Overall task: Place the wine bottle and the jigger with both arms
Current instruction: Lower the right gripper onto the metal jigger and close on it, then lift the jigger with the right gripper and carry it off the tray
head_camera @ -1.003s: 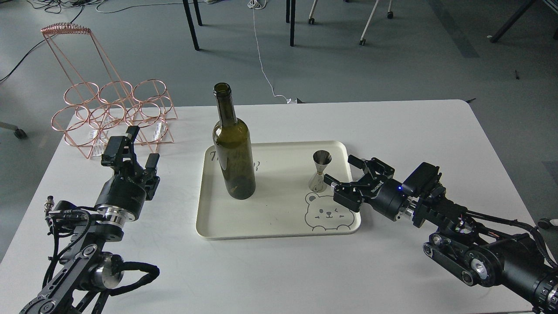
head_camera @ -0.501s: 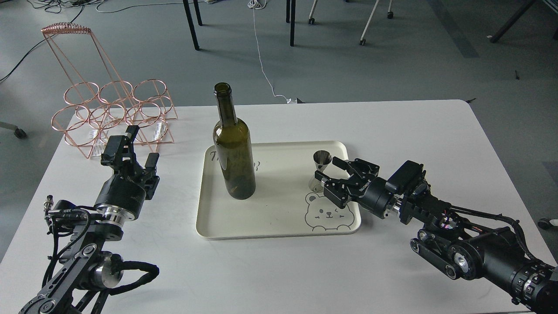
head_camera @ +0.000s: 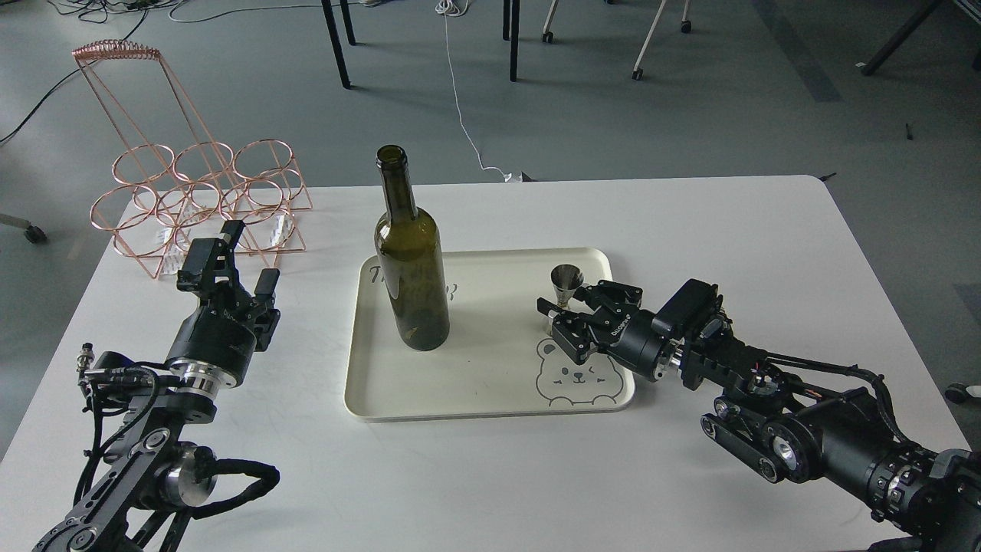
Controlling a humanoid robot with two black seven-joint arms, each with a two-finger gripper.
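The wine bottle, dark olive-green, stands upright on the left part of a cream tray. The jigger, small and silver, stands upright on the tray's right part. My right gripper is open, with one finger on each side of the jigger's lower half, which it partly hides. I cannot tell if the fingers touch it. My left gripper is open and empty over the table, well left of the bottle and the tray.
A copper wire bottle rack stands at the table's back left corner, just behind my left gripper. The white table ends close behind the tray. Chair and table legs stand on the floor beyond.
My right gripper has moved left across the tray's edge, from beside the jigger to around it. The left arm, bottle and jigger have not moved.
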